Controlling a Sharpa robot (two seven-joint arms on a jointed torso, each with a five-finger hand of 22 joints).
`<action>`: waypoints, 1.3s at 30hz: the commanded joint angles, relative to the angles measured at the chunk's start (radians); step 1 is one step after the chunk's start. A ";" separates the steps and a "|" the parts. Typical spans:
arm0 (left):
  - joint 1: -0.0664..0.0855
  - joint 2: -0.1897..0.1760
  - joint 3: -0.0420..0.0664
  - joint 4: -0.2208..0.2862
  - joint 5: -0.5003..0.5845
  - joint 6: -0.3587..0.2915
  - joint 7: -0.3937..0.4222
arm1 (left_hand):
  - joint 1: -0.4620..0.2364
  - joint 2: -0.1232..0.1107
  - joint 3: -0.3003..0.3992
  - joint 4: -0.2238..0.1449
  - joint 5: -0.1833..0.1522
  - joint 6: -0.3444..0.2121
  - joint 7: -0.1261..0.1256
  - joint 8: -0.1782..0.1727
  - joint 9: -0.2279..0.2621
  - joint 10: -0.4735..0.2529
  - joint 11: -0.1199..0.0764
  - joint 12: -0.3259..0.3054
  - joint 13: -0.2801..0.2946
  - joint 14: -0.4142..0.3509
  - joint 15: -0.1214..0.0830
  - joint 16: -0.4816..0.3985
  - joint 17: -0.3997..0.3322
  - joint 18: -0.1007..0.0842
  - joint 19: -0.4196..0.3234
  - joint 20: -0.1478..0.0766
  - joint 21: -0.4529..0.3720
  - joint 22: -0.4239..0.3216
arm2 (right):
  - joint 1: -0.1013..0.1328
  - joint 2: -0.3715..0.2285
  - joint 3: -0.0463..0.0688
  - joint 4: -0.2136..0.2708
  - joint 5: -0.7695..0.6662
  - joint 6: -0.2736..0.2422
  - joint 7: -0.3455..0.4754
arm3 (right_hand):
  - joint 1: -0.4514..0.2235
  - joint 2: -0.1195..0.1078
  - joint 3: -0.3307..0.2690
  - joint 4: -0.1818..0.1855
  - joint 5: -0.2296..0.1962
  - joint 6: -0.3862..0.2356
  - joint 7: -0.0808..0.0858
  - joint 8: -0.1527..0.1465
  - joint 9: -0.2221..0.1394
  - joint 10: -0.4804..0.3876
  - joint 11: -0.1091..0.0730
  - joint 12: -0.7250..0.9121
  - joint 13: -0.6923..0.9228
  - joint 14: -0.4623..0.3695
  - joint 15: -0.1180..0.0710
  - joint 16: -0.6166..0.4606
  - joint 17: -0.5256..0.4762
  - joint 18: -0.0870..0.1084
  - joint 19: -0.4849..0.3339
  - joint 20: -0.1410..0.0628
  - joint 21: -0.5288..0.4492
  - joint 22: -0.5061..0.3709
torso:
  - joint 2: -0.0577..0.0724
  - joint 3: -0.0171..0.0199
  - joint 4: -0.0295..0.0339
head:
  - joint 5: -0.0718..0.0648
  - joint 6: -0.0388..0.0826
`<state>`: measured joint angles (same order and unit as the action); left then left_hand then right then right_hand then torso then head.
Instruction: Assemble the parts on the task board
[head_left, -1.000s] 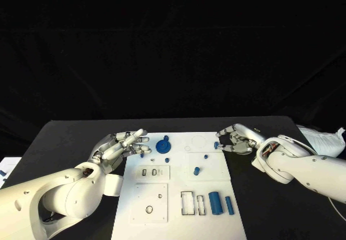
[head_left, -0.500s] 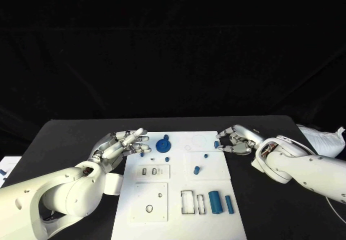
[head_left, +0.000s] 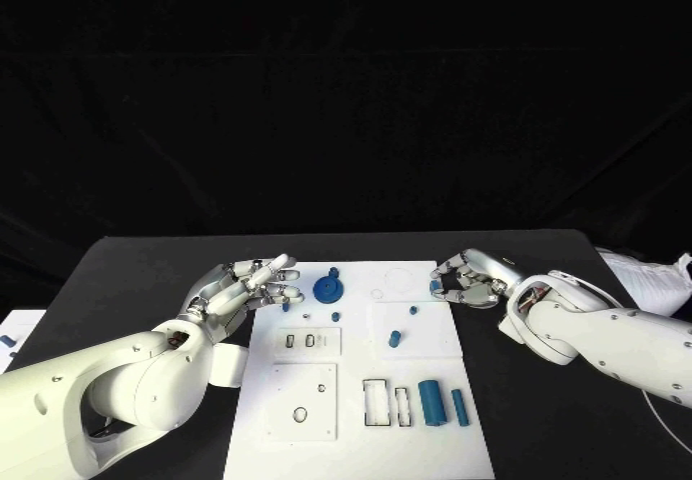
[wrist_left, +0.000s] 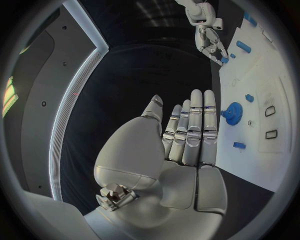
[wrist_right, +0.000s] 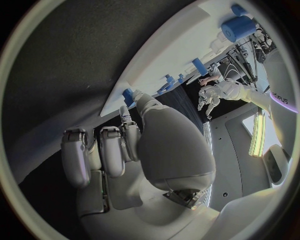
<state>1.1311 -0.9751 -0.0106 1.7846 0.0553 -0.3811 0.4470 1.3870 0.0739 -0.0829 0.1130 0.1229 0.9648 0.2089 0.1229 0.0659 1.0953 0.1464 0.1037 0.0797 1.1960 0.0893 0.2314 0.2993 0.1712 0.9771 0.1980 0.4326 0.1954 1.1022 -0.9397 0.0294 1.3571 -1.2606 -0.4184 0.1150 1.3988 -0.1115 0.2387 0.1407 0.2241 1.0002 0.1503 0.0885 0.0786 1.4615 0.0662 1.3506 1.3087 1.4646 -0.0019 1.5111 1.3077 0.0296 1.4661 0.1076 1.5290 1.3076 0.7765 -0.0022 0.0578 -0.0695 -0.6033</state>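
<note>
The black surface (head_left: 144, 270) carries the white task board (head_left: 361, 380), with blue parts scattered on it — a round disc (head_left: 329, 291) near its far left and two cylinders (head_left: 428, 402) lying side by side near its right edge. The left robot hand (head_left: 248, 285) hovers just beside the board's left edge, fingers straight and apart, grasping nothing. The right robot hand (head_left: 469, 279) curls at the far right edge — its fingertips touch a small blue peg (head_left: 433, 289) there, though I cannot tell whether it grips it.

Left hand (head_left: 245, 288) spread flat; right hand (head_left: 472, 279) curled.
</note>
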 joint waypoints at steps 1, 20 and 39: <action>0.000 0.002 0.001 0.001 0.001 0.021 0.008 | 0.007 0.007 -0.002 -0.005 -0.001 0.002 0.008 -0.007 0.000 0.000 0.006 -0.005 -0.001 0.000 0.002 -0.007 0.001 0.010 -0.005 0.002 -0.005 -0.001 | -0.001 0.005 0.000 -0.003 0.003 0.019 -0.005 | -0.001 0.008 0.001 -0.008 -0.005 0.007 0.001 0.007 0.001 0.017 -0.004 0.007 0.124 0.084 -0.005 0.007 0.160 -0.010 0.042 -0.001 0.006 0.186 | 0.000 -0.0002 -0.0005 | 0.003 -0.001; 0.000 0.001 0.001 0.001 0.001 0.021 0.008 | 0.007 0.007 -0.002 -0.005 -0.001 0.002 0.008 -0.007 0.000 0.000 0.006 -0.005 -0.001 0.000 0.002 -0.007 0.001 0.010 -0.005 0.002 -0.005 -0.001 | -0.002 0.014 0.000 -0.010 -0.004 0.039 -0.019 | -0.001 0.022 -0.001 -0.016 -0.018 0.040 -0.009 0.016 0.003 0.020 -0.012 0.013 0.129 0.084 -0.011 0.009 0.164 -0.011 0.046 -0.005 0.008 0.191 | 0.000 0.0001 -0.0004 | 0.000 -0.004; 0.000 0.000 0.001 0.000 0.001 0.019 0.008 | 0.007 0.007 -0.002 -0.005 -0.001 0.002 0.008 -0.007 0.000 0.000 0.006 -0.005 -0.001 0.000 0.002 -0.007 0.001 0.010 -0.005 0.002 -0.005 -0.001 | -0.002 0.025 0.001 -0.007 -0.015 0.015 -0.045 | 0.007 0.076 0.009 -0.039 -0.034 0.136 -0.051 0.048 0.028 0.029 -0.047 0.022 0.137 0.086 -0.041 0.012 0.172 -0.014 0.056 -0.032 0.014 0.204 | -0.001 0.0004 -0.0007 | 0.003 -0.006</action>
<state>1.1310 -0.9764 -0.0106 1.7841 0.0553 -0.3801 0.4470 1.3907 0.0776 -0.0828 0.1130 0.1229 0.9647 0.2089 0.1229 0.0659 1.0953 0.1464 0.1037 0.0796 1.1960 0.0893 0.2314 0.2990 0.1711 0.9771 0.1980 0.4326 0.1956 1.1021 -0.9170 0.0310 1.3471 -1.2608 -0.3971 0.0890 1.3990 -0.0559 0.2471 0.1045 0.1956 1.1131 0.1158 0.1316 0.0994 1.4651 0.0269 1.3699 1.3091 1.4664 -0.0363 1.5183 1.3074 0.0296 1.4661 0.0857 1.5375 1.3075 0.7761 -0.0019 0.0576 -0.0677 -0.6099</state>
